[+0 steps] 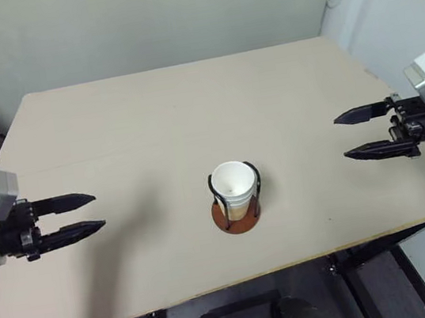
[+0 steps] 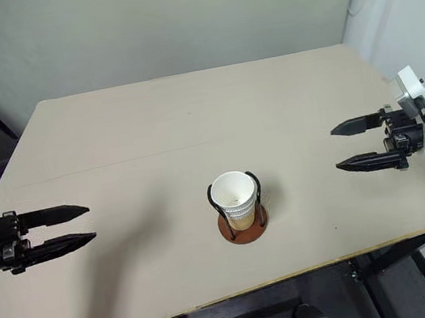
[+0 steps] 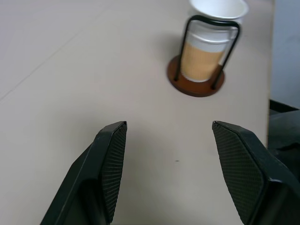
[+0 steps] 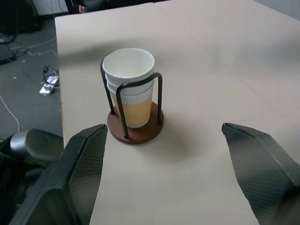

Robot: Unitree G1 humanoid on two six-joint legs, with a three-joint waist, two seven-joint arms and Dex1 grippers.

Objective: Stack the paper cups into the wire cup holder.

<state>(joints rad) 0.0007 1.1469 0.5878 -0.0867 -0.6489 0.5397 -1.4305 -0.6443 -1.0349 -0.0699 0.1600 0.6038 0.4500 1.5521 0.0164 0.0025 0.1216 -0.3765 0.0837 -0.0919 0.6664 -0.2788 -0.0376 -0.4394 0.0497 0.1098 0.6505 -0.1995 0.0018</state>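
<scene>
Nearest to us, at the near middle of the table (image 1: 152,128), the wire cup holder (image 1: 238,217) is standing upright on its round reddish-brown base. We are seeing the paper cups (image 1: 233,188) nested one inside another within its black wire loops, white rims stepped at the top and the pale yellow-orange side showing between the wires. We are holding the left gripper (image 1: 92,211) at the left edge of the table, well apart from the holder, with its jaws spread and nothing between them. We are holding the right gripper (image 1: 342,136) at the right edge, also well apart from the holder, its jaws likewise standing wide and empty. Both grippers are pointing inward toward the holder.
</scene>
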